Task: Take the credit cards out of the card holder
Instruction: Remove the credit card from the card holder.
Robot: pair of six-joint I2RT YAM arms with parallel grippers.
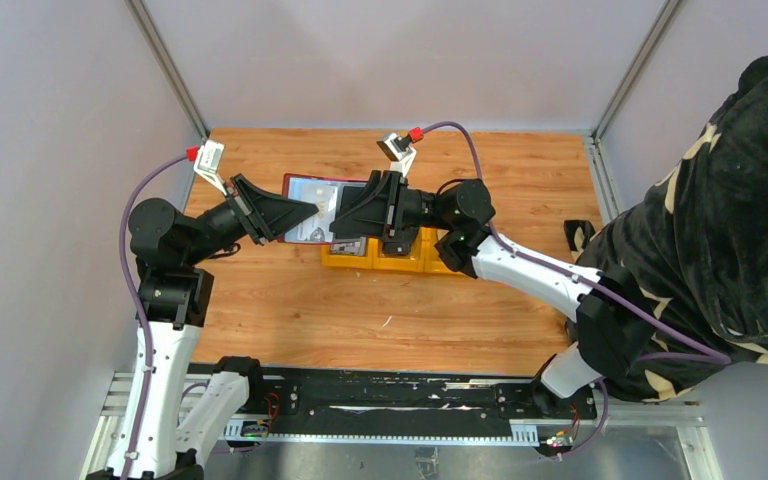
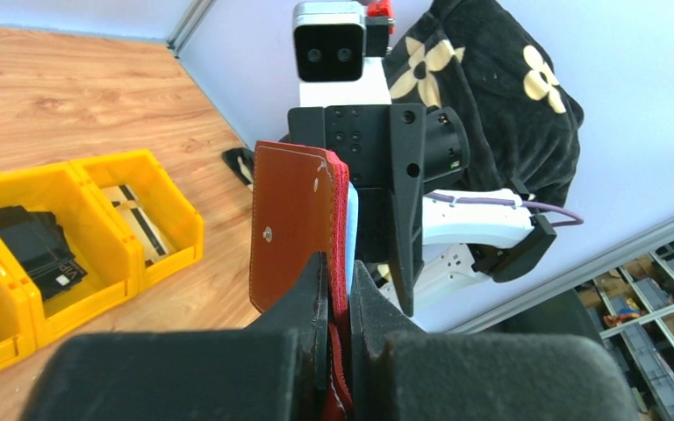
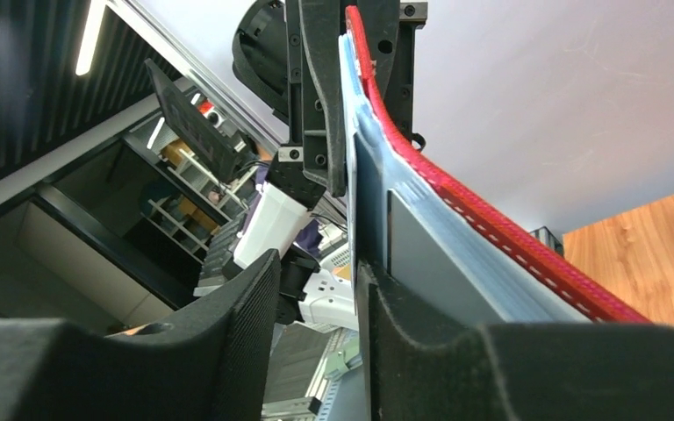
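Yellow bin (image 1: 410, 263). Left gripper (image 2: 338, 267), left of the bin, pinched tight on the card holder (image 1: 305, 195), which hangs open in the air above the bin's far-left corner. Right gripper (image 3: 316, 263) over the bin, jaws half apart at the holder's lining, can't tell if it grips anything. Grey credit card (image 3: 430, 263) in its pocket.

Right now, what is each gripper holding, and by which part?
The left gripper is shut on the card holder, pinching the red cover's edge nearest its wrist. The right gripper holds nothing that shows: its jaws are still closing around the holder's lining.
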